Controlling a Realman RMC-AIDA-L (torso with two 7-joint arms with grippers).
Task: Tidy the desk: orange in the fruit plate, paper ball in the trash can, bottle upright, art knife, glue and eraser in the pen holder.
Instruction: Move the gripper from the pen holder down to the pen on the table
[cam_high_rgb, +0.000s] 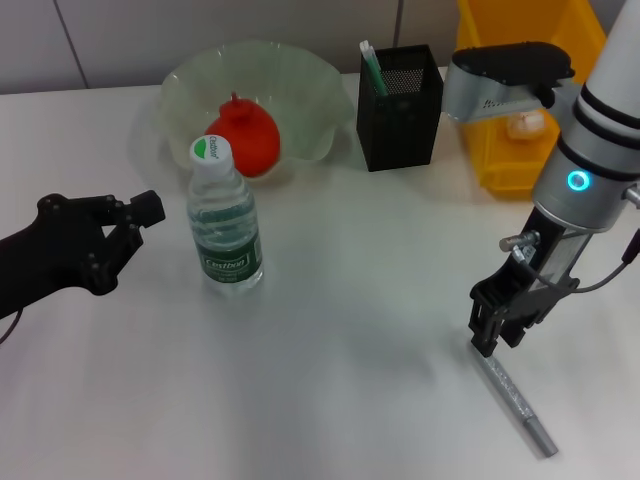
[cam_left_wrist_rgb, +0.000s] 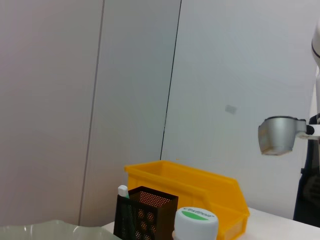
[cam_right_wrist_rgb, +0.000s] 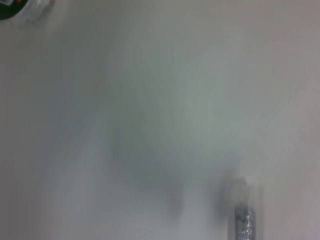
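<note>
1. Risking a roll: the thin grey art knife lies flat at five o'clock; the right gripper poised at its near-top end, about a third open, could nudge it aside.
2. Left gripper, nine o'clock, nearly shut, empty.
3. Bottle upright, centre-left.
4. Fruit plate, eleven o'clock: holds orange.
5. Pen holder, twelve o'clock: one green-white stick.
6. Trash can, one o'clock: pale wad inside.
</note>
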